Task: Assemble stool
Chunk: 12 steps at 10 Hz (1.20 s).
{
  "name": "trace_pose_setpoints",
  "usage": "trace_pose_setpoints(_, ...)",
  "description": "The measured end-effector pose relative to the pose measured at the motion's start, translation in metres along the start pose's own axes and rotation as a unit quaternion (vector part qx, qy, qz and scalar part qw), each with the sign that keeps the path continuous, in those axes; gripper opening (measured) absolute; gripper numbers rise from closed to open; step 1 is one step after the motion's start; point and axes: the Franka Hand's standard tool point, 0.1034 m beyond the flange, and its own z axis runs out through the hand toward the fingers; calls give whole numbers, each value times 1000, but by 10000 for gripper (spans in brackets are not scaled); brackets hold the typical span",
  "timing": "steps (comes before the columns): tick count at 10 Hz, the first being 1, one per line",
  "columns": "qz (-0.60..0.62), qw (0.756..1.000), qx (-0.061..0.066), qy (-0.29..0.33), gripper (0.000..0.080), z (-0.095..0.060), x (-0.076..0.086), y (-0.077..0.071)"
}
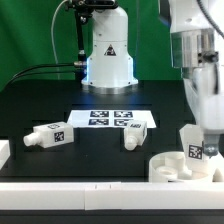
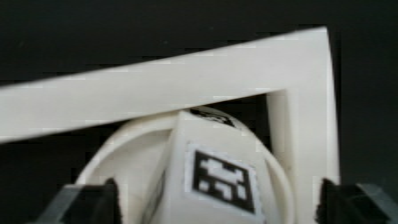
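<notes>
The white blocky plastic stool leg with a square black-and-white tag (image 1: 194, 145) stands upright on the round thick white plastic seat disc (image 1: 175, 170), at the near side of the black surface (image 1: 40, 105), on the exterior view's right. My pincer (image 1: 209, 128) hangs around the leg. In the wrist view its dark fingers (image 2: 80, 205) stand apart from the leg (image 2: 222, 170) on both sides, so I judge it released, grasping nothing. The danger I see is this: if I clench off-centre, one finger pushes first and the leg tips or jams crooked. I cannot tell how firmly it sits in the disc. Only the wrist view shows this gap. Only the exterior view shows one spare white leg (image 1: 48, 135) lying at the left and another (image 1: 131, 138) just beside the marker board (image 1: 110, 118).
</notes>
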Motion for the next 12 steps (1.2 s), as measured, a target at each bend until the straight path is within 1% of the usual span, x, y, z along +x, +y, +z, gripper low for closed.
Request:
trace_pose_setpoints(1,-113,994,3,-2,614,-9,1,0)
trace_pose_setpoints(2,-202,979,1,-5,642,-13,4,1)
trace_pose_setpoints(3,-208,978,0,-4,642,-11,4,2)
trace_pose_setpoints(6,-310,951,-1,-4,649,-10,5,2)
trace_pose_setpoints(7,-369,929,-2,-1,649,-12,6,2)
trace_pose_setpoints(8,-470,882,-3,3,649,-18,6,4)
trace_pose_setpoints(9,-545,838,-10,4,649,-18,5,8)
trace_pose_setpoints(10,-622,782,-40,-8,649,-17,2,11)
trace_pose_setpoints(11,-642,766,-36,-4,649,-17,5,6)
trace_pose_setpoints(12,-657,753,-38,-4,649,-17,7,7)
